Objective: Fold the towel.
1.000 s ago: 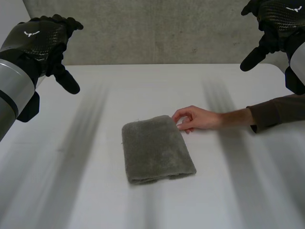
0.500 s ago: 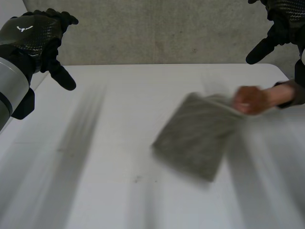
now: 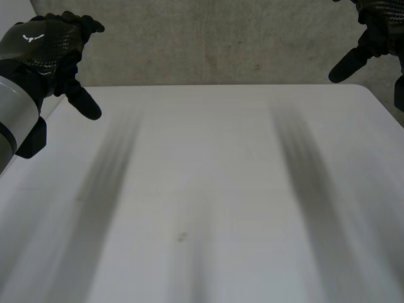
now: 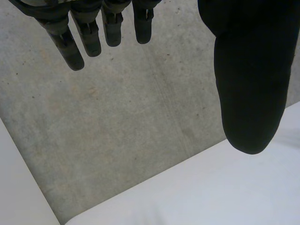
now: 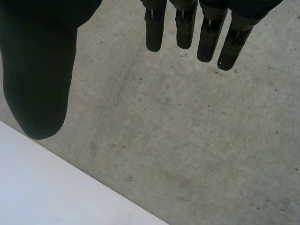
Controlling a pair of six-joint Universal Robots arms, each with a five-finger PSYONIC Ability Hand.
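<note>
The left hand (image 3: 44, 47) hangs above the white table's (image 3: 208, 164) far left corner and the right hand (image 3: 379, 25) above its far right corner. Both have their fingers (image 4: 70, 44) straight and relaxed. A grey concrete wall (image 3: 214, 44) stands behind.

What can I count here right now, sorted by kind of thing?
Black robot hands: 2 (left hand, right hand), both raised with fingers open
White table: 1
Total: 3
</note>
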